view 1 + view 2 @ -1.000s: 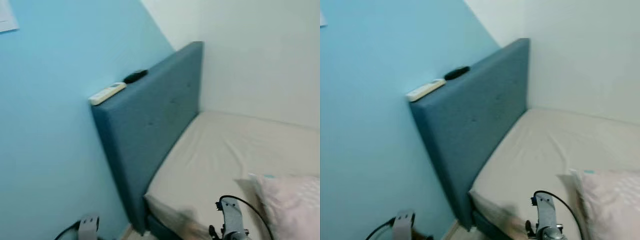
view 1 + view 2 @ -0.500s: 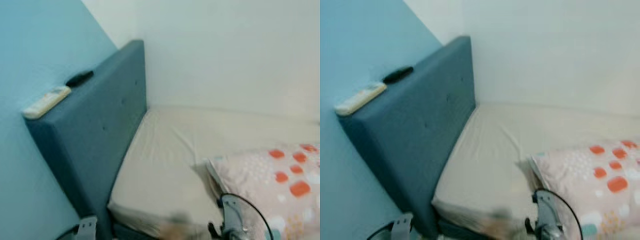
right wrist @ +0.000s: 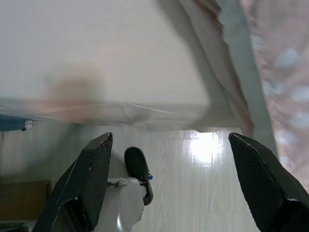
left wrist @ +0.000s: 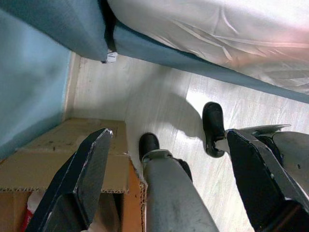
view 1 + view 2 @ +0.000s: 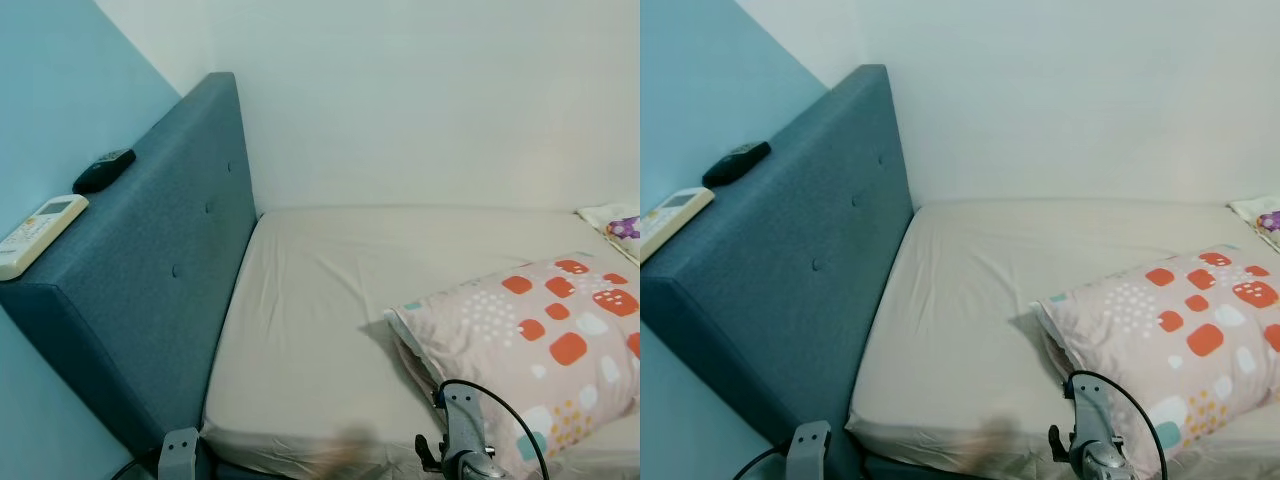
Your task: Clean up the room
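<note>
1. I stand at the side of a bed [image 5: 320, 330] dressed in a plain cream sheet, pushed into the corner where a blue wall meets a white wall.
2. A blue padded headboard [image 5: 170, 290] rises at my left, with 2 things lying on its top edge: a white remote [image 5: 38, 232] nearer me and a black remote [image 5: 104, 169] farther along, the pair apart from each other.
3. A pillow [image 5: 535, 345] patterned in orange, white and teal rounded spots lies on the mattress at my right, near the edge closest to me (a second printed item [image 5: 615, 222] peeks in at the far right of the bed).
4. My left claw [image 4: 169, 164] hangs low beside the bed, its 2 black fingers [image 4: 84, 169] spread wide and gripping nothing; below it lie a pale wood floor [image 4: 159, 96], my own feet and the corner of a cardboard box [image 4: 63, 154] set against the blue wall.
5. My right claw [image 3: 178, 179] also hangs released and empty, fingers parted, over the floor at the mattress edge, with the sheet's overhang and the pillow's border just ahead of it.
</note>
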Controlling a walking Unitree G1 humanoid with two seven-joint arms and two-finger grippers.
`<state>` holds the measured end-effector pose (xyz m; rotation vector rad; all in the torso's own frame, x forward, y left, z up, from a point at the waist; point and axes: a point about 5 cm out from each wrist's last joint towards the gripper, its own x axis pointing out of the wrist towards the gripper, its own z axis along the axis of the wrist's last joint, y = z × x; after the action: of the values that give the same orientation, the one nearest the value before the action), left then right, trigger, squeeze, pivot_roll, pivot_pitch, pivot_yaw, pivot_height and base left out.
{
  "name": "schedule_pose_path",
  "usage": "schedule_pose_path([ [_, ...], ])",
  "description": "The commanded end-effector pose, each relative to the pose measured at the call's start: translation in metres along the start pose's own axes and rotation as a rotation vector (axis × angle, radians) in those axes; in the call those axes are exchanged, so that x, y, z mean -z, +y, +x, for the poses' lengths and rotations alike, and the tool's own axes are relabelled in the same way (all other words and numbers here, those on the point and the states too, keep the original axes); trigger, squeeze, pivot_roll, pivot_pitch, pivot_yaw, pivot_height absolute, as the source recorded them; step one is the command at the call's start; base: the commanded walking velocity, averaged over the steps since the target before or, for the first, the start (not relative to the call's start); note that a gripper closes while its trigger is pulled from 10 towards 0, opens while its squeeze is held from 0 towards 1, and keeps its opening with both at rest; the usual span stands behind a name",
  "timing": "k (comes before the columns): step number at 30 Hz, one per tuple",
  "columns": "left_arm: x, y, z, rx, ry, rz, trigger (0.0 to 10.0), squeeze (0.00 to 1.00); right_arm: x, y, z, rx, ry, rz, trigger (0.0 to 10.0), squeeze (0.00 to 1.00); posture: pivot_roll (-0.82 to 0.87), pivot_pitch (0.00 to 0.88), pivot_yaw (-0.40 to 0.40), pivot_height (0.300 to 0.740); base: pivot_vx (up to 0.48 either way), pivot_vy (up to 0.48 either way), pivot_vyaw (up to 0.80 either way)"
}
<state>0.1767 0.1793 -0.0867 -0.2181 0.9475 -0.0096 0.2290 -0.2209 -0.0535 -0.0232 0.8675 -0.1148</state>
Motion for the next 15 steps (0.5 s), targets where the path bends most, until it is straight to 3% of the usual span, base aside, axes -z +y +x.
schedule_pose_path([
  [1, 0.0033, 0.0034, -0.0012, -0.001, 0.024, 0.018, 10.0, 0.0, -0.0019, 0.0037, 0.0005, -0.012, -0.006, -0.007, 10.0, 0.0, -0.11, 0.0, 0.026, 0.72, 0.0, 0.0, 0.0],
  [5, 0.0048, 0.0042, -0.0016, 0.002, 0.032, 0.019, 10.0, 0.0, 0.0016, 0.0053, 0.0002, -0.018, 0.005, -0.022, 10.0, 0.0, -0.11, 0.0, 0.024, 0.72, 0.0, -0.156, 0.0],
  [15, 0.0052, 0.0021, -0.0012, 0.01, 0.031, 0.008, 10.0, 0.0, 0.0018, 0.0048, 0.0002, -0.017, 0.007, -0.03, 10.0, 0.0, -0.11, 0.0, 0.023, 0.72, 0.0, -0.4, 0.0],
])
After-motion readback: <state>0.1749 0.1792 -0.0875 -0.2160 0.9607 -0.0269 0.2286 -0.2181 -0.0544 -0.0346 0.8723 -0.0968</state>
